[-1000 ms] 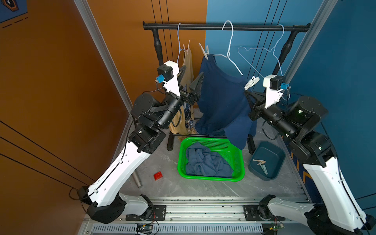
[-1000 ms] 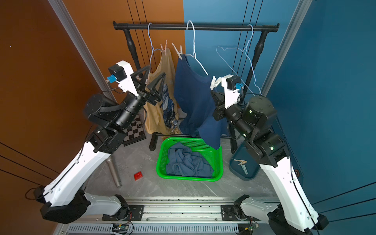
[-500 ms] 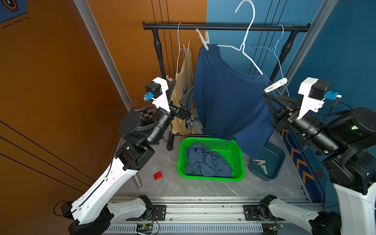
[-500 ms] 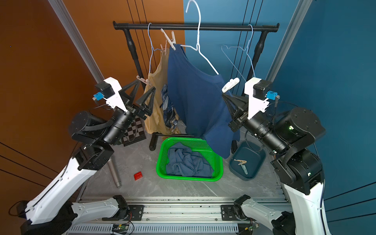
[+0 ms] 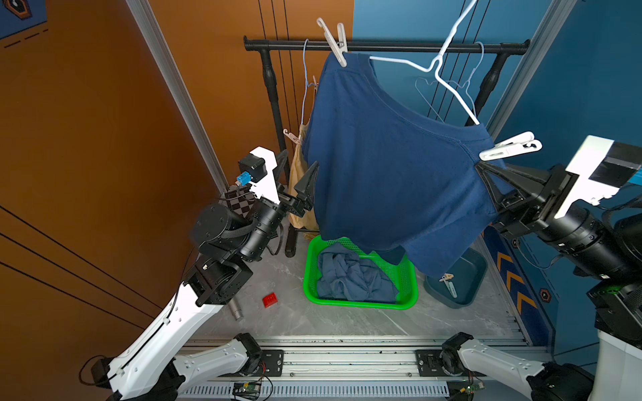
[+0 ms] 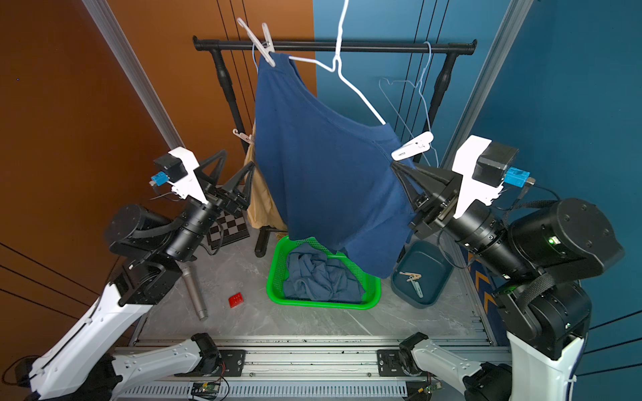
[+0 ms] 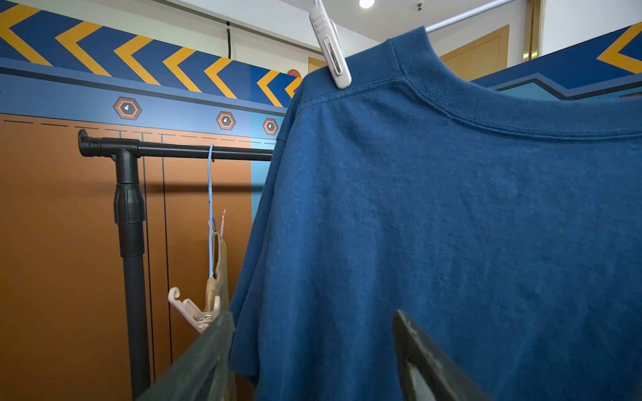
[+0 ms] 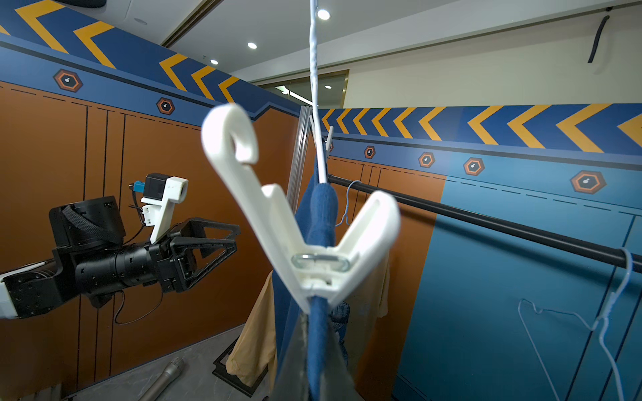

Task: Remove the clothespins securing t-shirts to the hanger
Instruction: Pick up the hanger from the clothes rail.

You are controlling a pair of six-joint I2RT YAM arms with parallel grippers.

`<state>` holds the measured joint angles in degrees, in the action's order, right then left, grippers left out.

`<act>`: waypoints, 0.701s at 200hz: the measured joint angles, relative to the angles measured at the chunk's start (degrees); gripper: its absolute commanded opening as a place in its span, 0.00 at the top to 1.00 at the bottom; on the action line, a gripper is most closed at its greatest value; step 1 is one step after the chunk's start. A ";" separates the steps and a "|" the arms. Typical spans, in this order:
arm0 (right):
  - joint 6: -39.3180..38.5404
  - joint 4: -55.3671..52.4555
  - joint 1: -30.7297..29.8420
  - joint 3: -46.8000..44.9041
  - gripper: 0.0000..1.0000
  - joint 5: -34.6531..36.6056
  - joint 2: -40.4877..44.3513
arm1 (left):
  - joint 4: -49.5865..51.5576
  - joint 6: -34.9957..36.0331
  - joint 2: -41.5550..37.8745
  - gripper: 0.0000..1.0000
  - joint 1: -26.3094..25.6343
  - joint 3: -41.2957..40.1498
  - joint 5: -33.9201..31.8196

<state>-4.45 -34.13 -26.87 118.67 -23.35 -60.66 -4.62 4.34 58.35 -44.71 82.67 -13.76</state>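
A navy t-shirt (image 5: 392, 166) hangs tilted on a white hanger (image 5: 448, 69) whose hook runs out of the top of the frame. One white clothespin (image 5: 333, 41) pins its high shoulder. Another white clothespin (image 5: 510, 147) pins the low shoulder. Just under that clip my right gripper (image 5: 486, 173) is shut on the shirt's edge, seen in the right wrist view as blue cloth between the jaws (image 8: 318, 347). My left gripper (image 5: 298, 165) stands open beside the shirt's other sleeve, holding nothing. Behind it hangs a pale yellow t-shirt (image 6: 262, 208) with a pink clothespin (image 6: 243, 136).
A black rail (image 5: 399, 47) crosses the back with an empty wire hanger (image 5: 448, 86). Below sit a green basket (image 5: 361, 305) holding a slate blue t-shirt (image 5: 351, 277) and a blue tray (image 5: 469, 267) with loose clothespins (image 5: 448, 279). A red block (image 5: 270, 299) and a grey cylinder (image 5: 236, 310) lie on the floor.
My right gripper has pulled the navy shirt's shoulder out to the front right, swinging the white hanger up and spreading the shirt. The left arm has drawn back and lower, still open.
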 measured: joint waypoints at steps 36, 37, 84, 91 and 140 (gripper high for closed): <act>-0.04 -1.77 0.33 0.42 1.00 -0.48 1.55 | 0.42 -0.02 -0.33 0.26 -0.33 -0.61 -0.20; -0.04 -1.84 0.33 0.42 1.00 -0.48 1.60 | 0.44 -0.02 -0.35 0.26 -0.35 -0.63 -0.20; -0.33 -4.96 0.31 -0.35 1.00 -0.46 5.49 | 1.38 -0.02 -1.60 0.26 -0.74 -2.29 -0.68; -0.28 -5.38 0.33 -0.35 1.00 -0.46 5.95 | 1.53 -0.02 -1.75 0.26 -0.74 -2.40 -0.81; -0.24 -6.84 0.28 -3.04 1.00 -0.90 9.11 | 1.68 -0.04 -2.91 0.26 -1.14 -3.89 -1.38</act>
<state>-4.69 -40.97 -26.59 115.63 -24.25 -51.55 -2.94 4.29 55.44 -45.84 78.78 -15.14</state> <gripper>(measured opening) 0.062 0.741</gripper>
